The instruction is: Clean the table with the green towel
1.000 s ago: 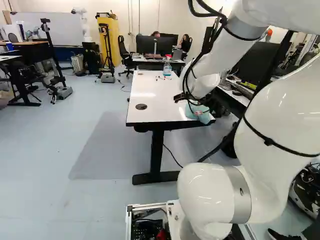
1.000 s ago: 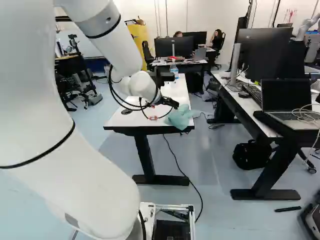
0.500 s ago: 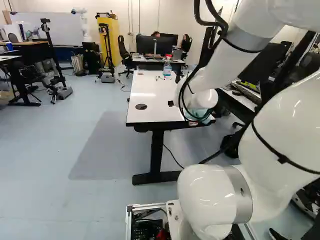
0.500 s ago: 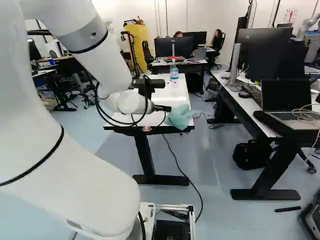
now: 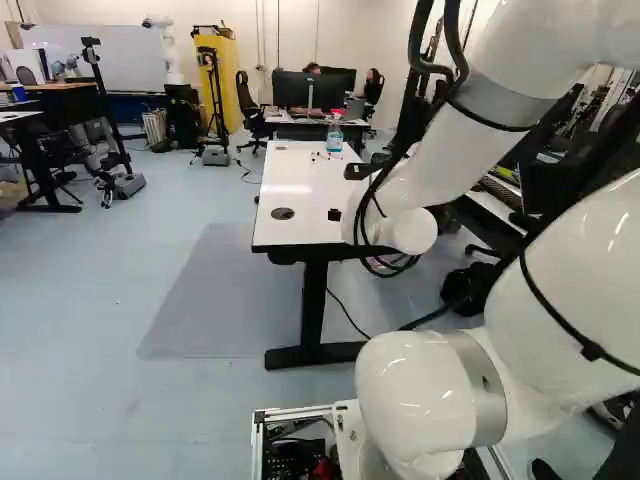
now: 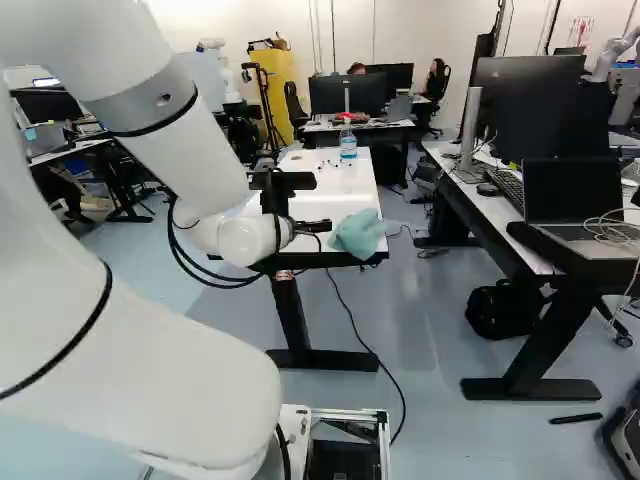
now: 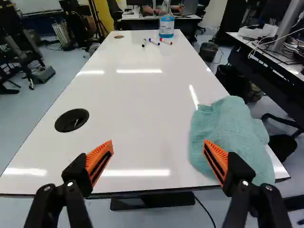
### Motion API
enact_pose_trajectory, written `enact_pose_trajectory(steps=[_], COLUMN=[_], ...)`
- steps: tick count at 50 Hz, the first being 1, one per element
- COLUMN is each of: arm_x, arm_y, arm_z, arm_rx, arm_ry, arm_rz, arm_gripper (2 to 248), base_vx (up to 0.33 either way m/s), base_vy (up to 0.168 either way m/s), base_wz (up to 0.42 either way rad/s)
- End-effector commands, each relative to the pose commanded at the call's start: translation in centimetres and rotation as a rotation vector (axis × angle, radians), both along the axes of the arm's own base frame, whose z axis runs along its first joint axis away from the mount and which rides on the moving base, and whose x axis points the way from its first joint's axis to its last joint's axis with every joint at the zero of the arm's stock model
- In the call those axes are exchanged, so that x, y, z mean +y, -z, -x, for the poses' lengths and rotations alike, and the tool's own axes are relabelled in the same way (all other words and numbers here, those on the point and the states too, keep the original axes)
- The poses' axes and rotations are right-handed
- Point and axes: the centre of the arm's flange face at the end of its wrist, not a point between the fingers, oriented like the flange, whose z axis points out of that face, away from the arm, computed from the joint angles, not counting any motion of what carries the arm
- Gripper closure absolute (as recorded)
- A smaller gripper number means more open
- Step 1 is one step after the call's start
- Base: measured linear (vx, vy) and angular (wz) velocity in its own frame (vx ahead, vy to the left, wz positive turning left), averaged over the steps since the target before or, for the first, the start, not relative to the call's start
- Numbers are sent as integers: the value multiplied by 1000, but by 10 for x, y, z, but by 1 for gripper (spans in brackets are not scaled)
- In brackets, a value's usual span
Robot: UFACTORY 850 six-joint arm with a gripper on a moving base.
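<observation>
Your black, two-fingered end effector [image 7: 158, 147] stands wide apart, holding nothing. The crumpled, pale green cloth towel [image 7: 232, 135] lies at a near corner of the glossy white tabletop [image 7: 137, 104], ahead of one finger. Expect it light and limp; pinch a raised central fold. You can't read the clear plastic bottle's [image 7: 166, 23] label.

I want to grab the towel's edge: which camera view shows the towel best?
The wrist view: the towel lies large there, its folds clear. The right base view shows it small; in the left base view I cannot make it out.
</observation>
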Motion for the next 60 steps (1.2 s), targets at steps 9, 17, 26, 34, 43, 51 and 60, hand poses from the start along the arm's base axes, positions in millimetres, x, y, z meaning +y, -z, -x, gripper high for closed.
enact_pose_trajectory(steps=[9,17,26,34,43,51,60], arm_x=[5,8,11,13,15,16,16], arm_y=[5,10,13,16,18,19,19], arm_z=[12,22,30,36,41,44,45], arm_rx=[-32,-57,-80,-96,-108,-114,-116], arm_ry=[-13,-24,-33,-40,-45,-47,-48], arm_rz=[1,1,2,2,2,2,2], arm_gripper=[3,3,3,3,3,3,3], base_vx=[0,0,0,0,0,0,0], base_vy=[0,0,0,0,0,0,0], base_wz=[0,0,0,0,0,0,0])
